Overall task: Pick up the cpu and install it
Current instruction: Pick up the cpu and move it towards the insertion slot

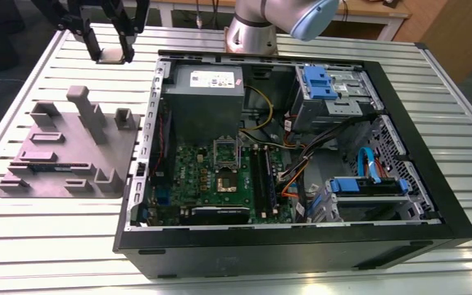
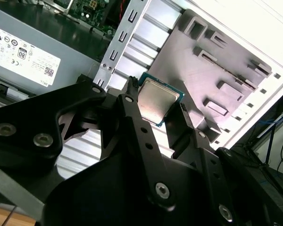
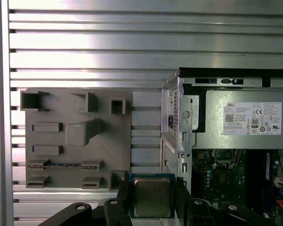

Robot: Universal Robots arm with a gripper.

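The cpu (image 3: 152,197), a small square chip with a silvery metal top and a green rim, sits clamped between the two black fingers of my gripper (image 3: 152,188). The second wrist view shows the cpu (image 2: 158,100) the same way, a finger (image 2: 132,110) pressing on each side. In the exterior view my gripper (image 1: 110,54) hangs above the slatted table at the upper left, just outside the computer case's corner, with the pale cpu (image 1: 111,58) at its tips. The metal-framed socket (image 1: 225,182) lies on the green motherboard inside the case, well away from the gripper.
The grey moulded tray (image 1: 64,153) with raised posts lies on the table at the exterior view's left. The open black computer case (image 1: 302,249) holds a grey power supply (image 1: 206,92), blue drive brackets (image 1: 318,80) and loose cables (image 1: 302,166). The arm's base (image 1: 252,37) stands behind the case.
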